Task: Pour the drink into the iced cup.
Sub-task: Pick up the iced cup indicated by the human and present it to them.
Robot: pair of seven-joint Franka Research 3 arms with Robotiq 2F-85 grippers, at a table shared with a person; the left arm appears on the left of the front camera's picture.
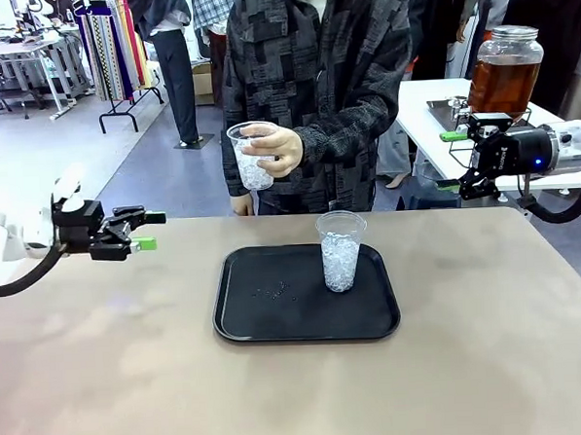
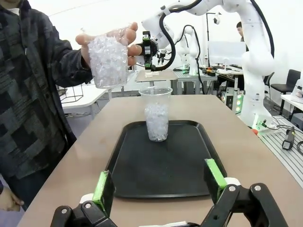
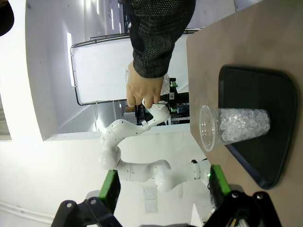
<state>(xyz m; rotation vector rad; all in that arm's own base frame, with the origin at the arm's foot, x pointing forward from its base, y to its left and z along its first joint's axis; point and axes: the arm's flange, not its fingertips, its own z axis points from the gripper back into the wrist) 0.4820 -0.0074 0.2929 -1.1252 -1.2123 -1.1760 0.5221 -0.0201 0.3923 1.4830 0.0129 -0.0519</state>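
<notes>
1. Far left: left gripper (image 1: 147,232) hangs above the bare table (image 1: 103,364), well left of the tray, jaws spread wide w/ nothing between them. Arm cut off at the picture edge. In its own wrist view the left gripper (image 2: 158,182) frames the tray's near end; fingertips (image 2: 215,175) clear of it.
2. Centre-left: black tray (image 1: 276,321) flat on the table. Small specks on it near the middle; too small to tell ice from drops.
3. Above the tray's far-left corner, beyond the table's far edge: person's hand (image 1: 277,150) holds the hand-held cup (image 1: 251,159), clear plastic, ice inside, roughly upright. Left wrist view: hand-held cup (image 2: 108,61) packed w/ ice, fingers partly behind it. Right wrist view: the hand (image 3: 142,90) covers nearly all of that cup.
4. Centre-right: tray cup (image 1: 341,251), clear, upright on the tray's far-right part, ice approx three-quarters of the way up, no liquid seen. It also shows at (image 2: 156,116) and (image 3: 234,126).
5. Right: right gripper (image 1: 455,160) raised above the table's far-right corner, jaws spread, empty; lower finger hard to make out vs dark background. Own view, right gripper (image 3: 164,187): pads wide apart.
6. Far right, behind it: dispenser jar (image 1: 503,55) on a separate white table, lid on. The drink (image 1: 503,85), amber-brown, is inside. Jar's base is hidden by the right gripper; can't make out stand or tap.
</notes>
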